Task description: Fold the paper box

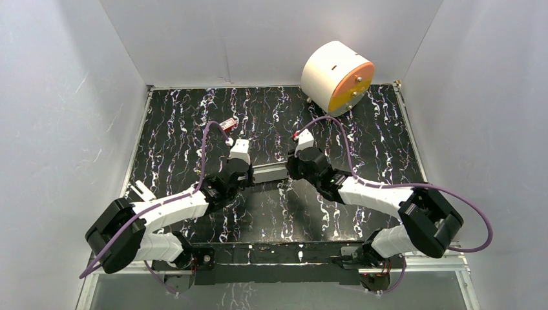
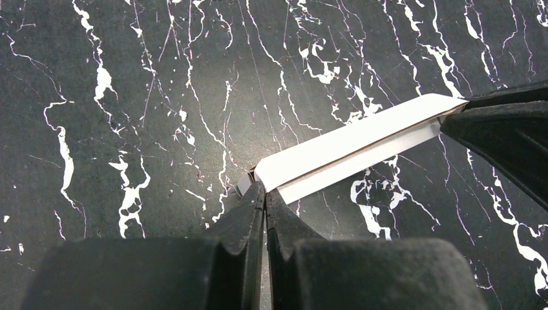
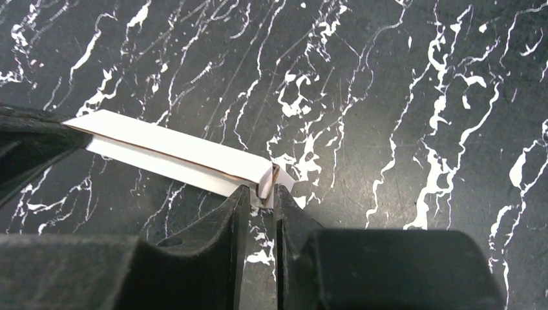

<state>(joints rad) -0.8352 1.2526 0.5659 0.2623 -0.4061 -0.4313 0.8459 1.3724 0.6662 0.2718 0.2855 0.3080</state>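
black marble-patterned table (image 1: pixel 181 129) with white veins fills the floor of a plain white-walled booth, and you have both arms meeting at its middle. the paper box (image 2: pixel 355 145) spans between them as a long, narrow body, its white top panel lying over a white side wall, with a brown cut edge showing along the seam.

your left gripper (image 2: pixel 263 188) has its jaws pressed fully together at the near end of the box and looks to be nipping a thin edge there. your right gripper (image 3: pixel 263 190) keeps only a narrow slit, its tips on either side of the other end, where a small flap stands up, not yet pinched.

as i judge it, you have the long body of the box already folded up. the long side walls stand up, no hollow shows, and no end flap looks tucked. closing its ends is yet to do.

the white drum with an orange face (image 1: pixel 336 77) sits well apart at the back.
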